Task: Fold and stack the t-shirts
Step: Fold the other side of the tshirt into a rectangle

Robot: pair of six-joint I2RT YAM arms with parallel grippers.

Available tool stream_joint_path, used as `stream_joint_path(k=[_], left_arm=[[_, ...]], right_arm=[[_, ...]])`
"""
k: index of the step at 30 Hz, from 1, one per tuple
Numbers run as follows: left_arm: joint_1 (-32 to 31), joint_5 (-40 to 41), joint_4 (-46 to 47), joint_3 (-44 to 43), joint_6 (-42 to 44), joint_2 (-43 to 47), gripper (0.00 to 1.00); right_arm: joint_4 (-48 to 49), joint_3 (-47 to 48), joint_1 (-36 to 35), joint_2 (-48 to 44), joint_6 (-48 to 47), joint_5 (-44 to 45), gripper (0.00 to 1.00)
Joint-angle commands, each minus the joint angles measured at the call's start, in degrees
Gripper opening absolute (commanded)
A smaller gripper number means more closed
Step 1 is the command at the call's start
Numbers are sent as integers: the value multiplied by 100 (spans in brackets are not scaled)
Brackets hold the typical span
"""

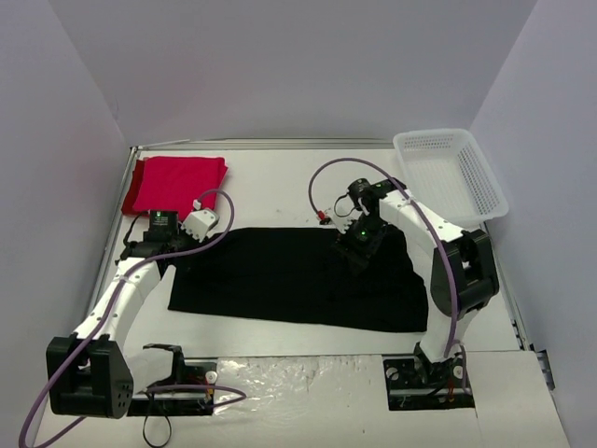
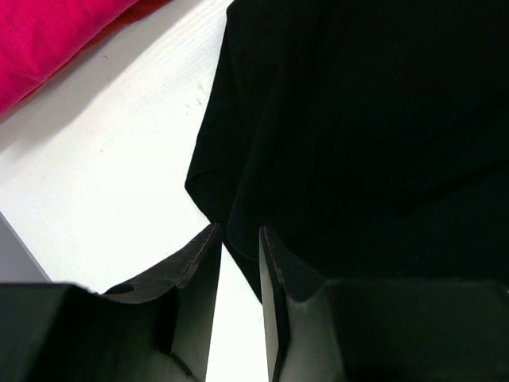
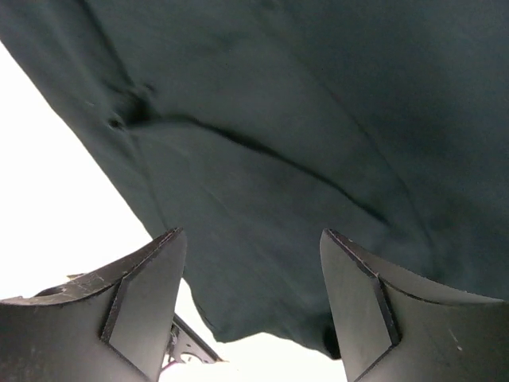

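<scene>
The black t-shirt (image 1: 298, 280) lies spread flat across the middle of the table. The red t-shirt (image 1: 177, 183) sits folded at the back left corner, and its edge (image 2: 48, 40) shows in the left wrist view. My left gripper (image 1: 159, 250) is low at the black shirt's left edge (image 2: 238, 159). Its jaws (image 2: 240, 231) stand a narrow gap apart, with bare table showing between them and the cloth edge just at the tips. My right gripper (image 1: 357, 250) hovers over the shirt's upper right part (image 3: 270, 143). Its jaws (image 3: 251, 235) are open wide and hold nothing.
A white mesh basket (image 1: 452, 173) stands at the back right corner, partly over the table's edge. The small red-tipped thing near the black shirt is part of my right arm's cable. Both arm bases are at the near edge.
</scene>
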State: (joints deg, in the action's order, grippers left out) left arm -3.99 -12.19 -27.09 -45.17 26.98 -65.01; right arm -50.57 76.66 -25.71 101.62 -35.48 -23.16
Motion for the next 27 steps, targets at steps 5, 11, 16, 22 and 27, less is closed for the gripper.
stream_joint_path(k=[5, 11, 16, 22, 27], left_arm=[[56, -73, 151, -62, 35, 24, 27], [56, 32, 476, -194, 26, -398, 27], [65, 391, 994, -185, 53, -837, 28], [118, 1023, 1390, -414, -167, -1250, 28], [197, 1069, 1348, -729, -132, -1698, 30]], right_arm=[[-296, -133, 672, -222, -117, 558, 54], [204, -511, 1173, 58, -99, 892, 10], [600, -626, 1604, 401, -46, 1033, 0], [732, -574, 1701, 814, -20, 954, 0], [776, -530, 1701, 1052, 24, 918, 0]])
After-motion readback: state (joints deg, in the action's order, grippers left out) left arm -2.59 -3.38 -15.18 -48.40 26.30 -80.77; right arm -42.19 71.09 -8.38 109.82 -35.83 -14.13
